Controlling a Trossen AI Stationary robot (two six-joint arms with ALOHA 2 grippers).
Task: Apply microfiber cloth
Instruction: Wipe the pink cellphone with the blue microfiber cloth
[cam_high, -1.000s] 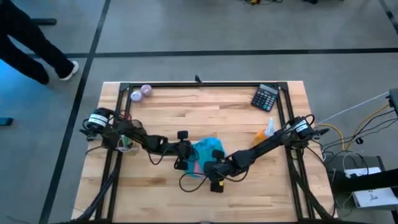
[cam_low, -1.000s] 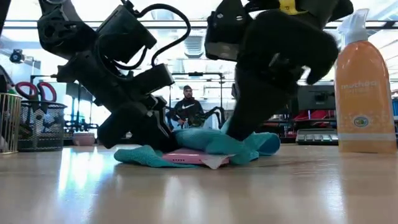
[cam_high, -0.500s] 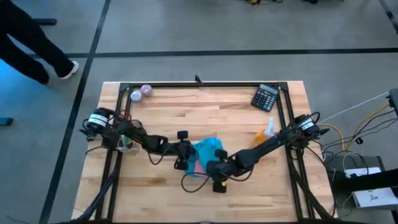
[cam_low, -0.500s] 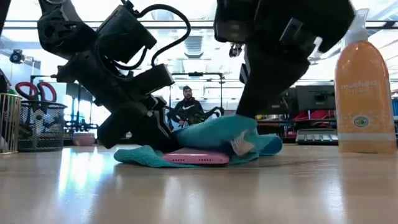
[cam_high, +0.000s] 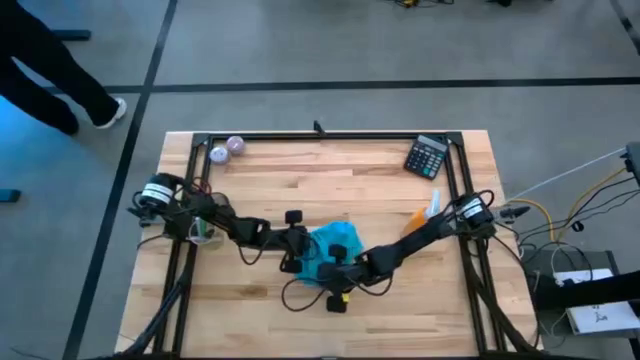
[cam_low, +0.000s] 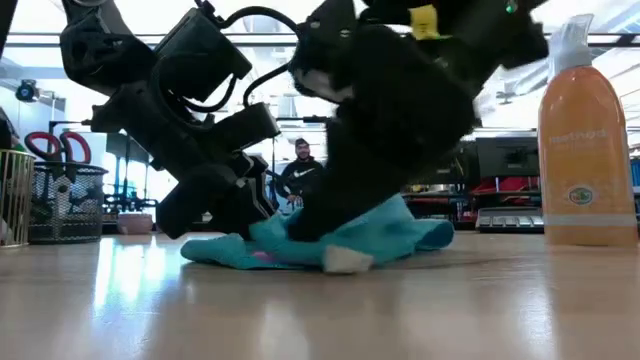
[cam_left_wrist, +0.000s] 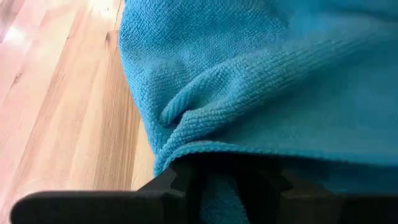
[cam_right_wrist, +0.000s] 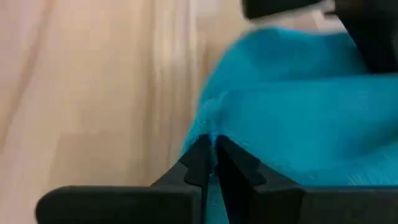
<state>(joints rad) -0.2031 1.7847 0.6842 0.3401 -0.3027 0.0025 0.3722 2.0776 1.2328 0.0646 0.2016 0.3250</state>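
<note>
The teal microfiber cloth (cam_high: 330, 250) lies bunched at the table's middle over a pink phone, of which only a sliver (cam_low: 262, 256) shows. My left gripper (cam_high: 297, 256) sits at the cloth's left side; the cloth's hem (cam_left_wrist: 205, 146) drapes over its fingertips. My right gripper (cam_high: 336, 274) is low at the cloth's near edge, shut on it. The cloth's white tag (cam_low: 345, 262) rests on the table. My left gripper has a strip of cloth (cam_left_wrist: 219, 198) between its two fingers; the draped hem hides the tips, so what else they hold cannot be told. It comes in slanting from the table's left. My right gripper pinches the cloth's near edge (cam_right_wrist: 210, 138) between its fingertips, slanting down from the right. The cloth lies slack on the phone and table.
An orange spray bottle (cam_high: 425, 215) stands right of the cloth. A calculator (cam_high: 428, 157) lies at the far right, two small balls (cam_high: 227, 148) at the far left, a mesh cup with scissors (cam_low: 40, 200) at the left. A person (cam_low: 303, 170) sits beyond the table.
My right gripper has gone down and toward the table's left and near edge, dragging the cloth's edge with it. The cloth now spreads over the pink phone, which showed plainly before. My left gripper has kept still.
</note>
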